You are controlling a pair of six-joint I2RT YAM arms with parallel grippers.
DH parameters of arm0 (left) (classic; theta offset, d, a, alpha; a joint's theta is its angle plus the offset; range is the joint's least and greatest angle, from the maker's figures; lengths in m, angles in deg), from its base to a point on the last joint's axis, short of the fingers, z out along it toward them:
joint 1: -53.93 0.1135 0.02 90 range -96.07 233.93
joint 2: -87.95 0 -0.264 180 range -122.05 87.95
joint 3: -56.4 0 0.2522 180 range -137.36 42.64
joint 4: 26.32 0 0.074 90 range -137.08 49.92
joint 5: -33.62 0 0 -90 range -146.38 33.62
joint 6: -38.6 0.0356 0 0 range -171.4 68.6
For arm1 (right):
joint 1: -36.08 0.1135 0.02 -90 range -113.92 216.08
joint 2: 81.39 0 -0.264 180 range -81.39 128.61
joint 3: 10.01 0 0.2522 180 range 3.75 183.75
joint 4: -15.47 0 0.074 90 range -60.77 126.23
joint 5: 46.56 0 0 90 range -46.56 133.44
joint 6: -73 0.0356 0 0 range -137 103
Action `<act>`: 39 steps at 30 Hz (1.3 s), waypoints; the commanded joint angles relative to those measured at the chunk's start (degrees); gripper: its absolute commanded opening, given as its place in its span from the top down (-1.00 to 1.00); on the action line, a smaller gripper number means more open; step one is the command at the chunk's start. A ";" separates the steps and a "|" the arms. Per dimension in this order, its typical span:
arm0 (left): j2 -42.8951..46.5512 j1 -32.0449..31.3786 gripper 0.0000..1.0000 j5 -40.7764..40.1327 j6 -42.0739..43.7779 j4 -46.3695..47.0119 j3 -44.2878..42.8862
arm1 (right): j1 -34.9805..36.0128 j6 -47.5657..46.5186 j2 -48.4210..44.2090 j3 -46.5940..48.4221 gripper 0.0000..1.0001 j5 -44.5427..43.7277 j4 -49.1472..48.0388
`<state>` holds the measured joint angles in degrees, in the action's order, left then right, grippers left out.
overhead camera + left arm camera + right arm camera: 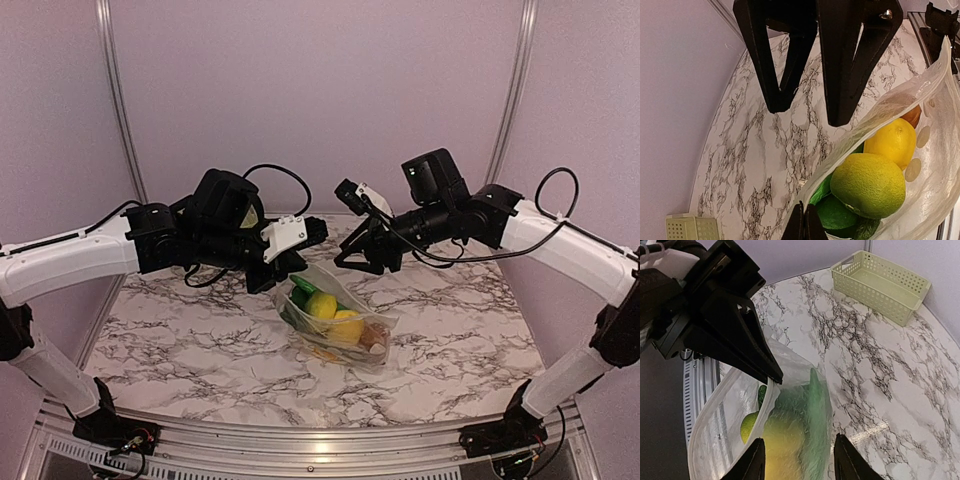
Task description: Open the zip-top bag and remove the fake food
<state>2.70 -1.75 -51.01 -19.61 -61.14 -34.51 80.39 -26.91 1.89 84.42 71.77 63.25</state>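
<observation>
The zip-top bag [340,325] lies mid-table, its mouth lifted toward the arms. It holds the fake food: a lime-green fruit [867,185], a yellow lemon [892,142], a dark green piece [835,212] and an orange-brown piece [913,115]. My left gripper [288,272] is shut on the bag's rim, as the left wrist view [804,226] shows. My right gripper [350,262] is open and empty, just above the bag; in its wrist view [800,462] the fingers stand either side of the bag [795,415] without touching it. The bag's mouth gapes open beside the left gripper's tips [774,377].
A light green lattice basket [880,282] stands at the table's far left corner, also in the left wrist view [690,229]. The marble table [180,340] has a metal rail along the near edge [300,450]. Purple walls close in the back and sides.
</observation>
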 commanded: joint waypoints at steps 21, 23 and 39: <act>-0.23 -1.01 1.00 -1.66 1.42 0.17 -2.60 | 2.09 13.41 6.10 9.65 -0.18 8.57 7.83; -0.35 -1.01 1.00 -1.84 1.60 0.05 -2.70 | 2.09 14.15 5.57 9.29 -0.18 8.28 7.71; -0.33 -1.01 1.00 -1.65 0.79 1.14 -2.40 | 6.07 13.87 9.02 10.23 0.61 -4.97 14.54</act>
<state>2.65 -2.51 -52.41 -18.80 -61.16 -35.40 86.08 -12.77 10.20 92.07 71.23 75.03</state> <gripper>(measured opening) 0.015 0.292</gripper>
